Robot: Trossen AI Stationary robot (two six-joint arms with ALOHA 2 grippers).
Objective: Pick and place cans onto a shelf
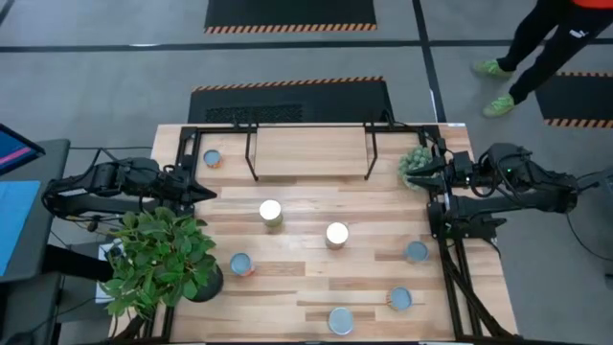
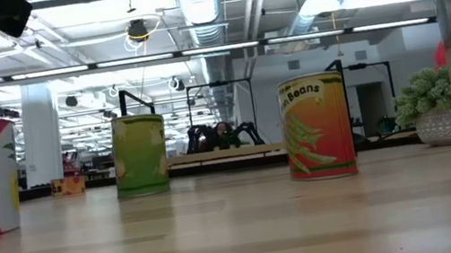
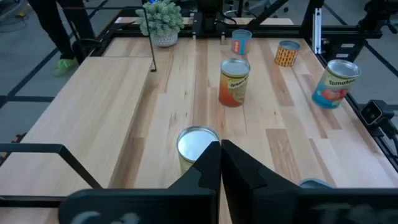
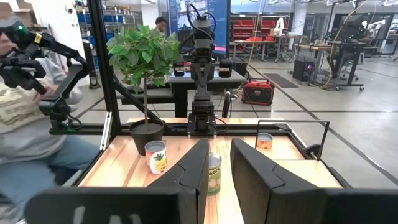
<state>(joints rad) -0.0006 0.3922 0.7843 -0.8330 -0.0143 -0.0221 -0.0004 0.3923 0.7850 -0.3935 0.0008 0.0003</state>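
Several cans stand upright on their bases on the plank tabletop: two white-topped ones (image 1: 271, 212) (image 1: 336, 234) near the middle, one (image 1: 213, 158) at the far left, others (image 1: 417, 251) (image 1: 341, 320) toward the near right. The shelf (image 1: 311, 151) stands on black legs at the table's far edge, with nothing on its board. My left gripper (image 1: 211, 193) hovers shut above the table's left side, with a white-topped can (image 3: 198, 146) just beyond its fingertips. My right gripper (image 1: 420, 174) hovers open at the right side and holds nothing.
A large potted plant (image 1: 158, 259) stands at the near left corner. A small pale plant in a pot (image 1: 414, 165) sits at the far right, close to my right gripper. A black frame runs along the table's edges. A person walks on the floor beyond (image 1: 536, 48).
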